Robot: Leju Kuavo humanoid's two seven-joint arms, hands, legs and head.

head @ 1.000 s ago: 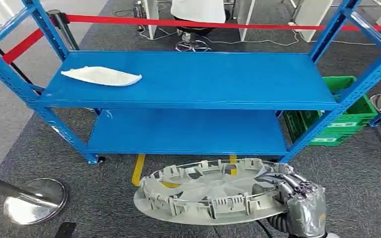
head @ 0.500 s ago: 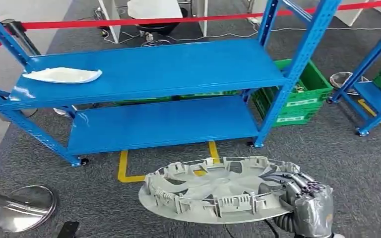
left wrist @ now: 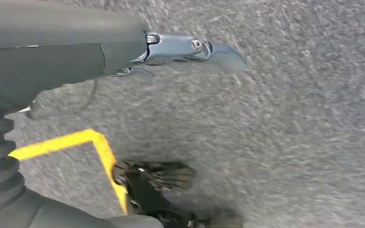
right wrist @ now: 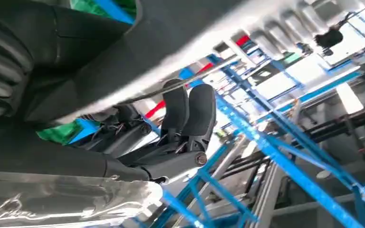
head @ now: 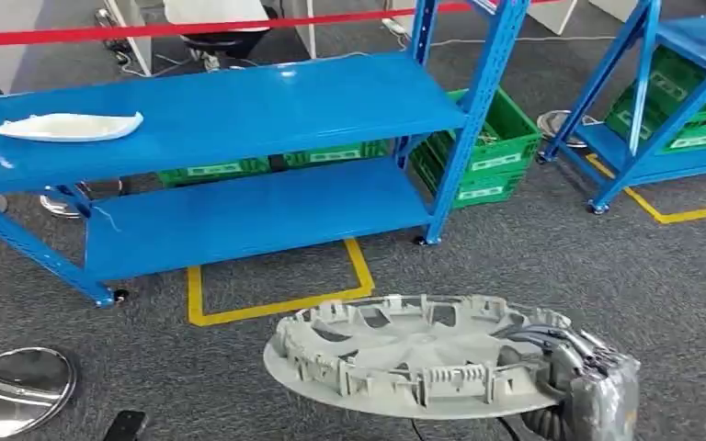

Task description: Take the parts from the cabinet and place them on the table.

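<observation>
Grey carpet covers the floor (head: 607, 276), marked with yellow tape lines (head: 280, 299). In the head view, a blue shelving rack (head: 239, 110) stands ahead with 2 blue shelves; a white curved part (head: 64, 127) lies on the upper shelf near its left end. Green crates (head: 478, 156) sit on the floor behind and beside the rack's right post, and a second blue rack (head: 671, 138) with more green crates stands well apart at the right. A red barrier tape (head: 147, 30) runs across behind the first rack, and a shiny round stanchion base (head: 14, 390) rests on the carpet at lower left. Low in this view the right robot hand (head: 588, 386) grips the right edge of a grey round wheel cover (head: 414, 358), held roughly flat above the carpet, its ribbed inner side turned up, well apart from the rack.

In the left wrist view, the left robot hand (left wrist: 138, 52) hangs above the carpet beside a corner of yellow tape (left wrist: 95, 152); a finger (left wrist: 199, 50) sticks out straight with nothing in it, but how the other fingers lie I cannot tell.

In the right wrist view, the right robot hand's dark fingers (right wrist: 190, 114) press against the wheel cover's grey rim (right wrist: 171, 42), which crosses just in front of the camera, with blue rack beams (right wrist: 285, 166) behind.
</observation>
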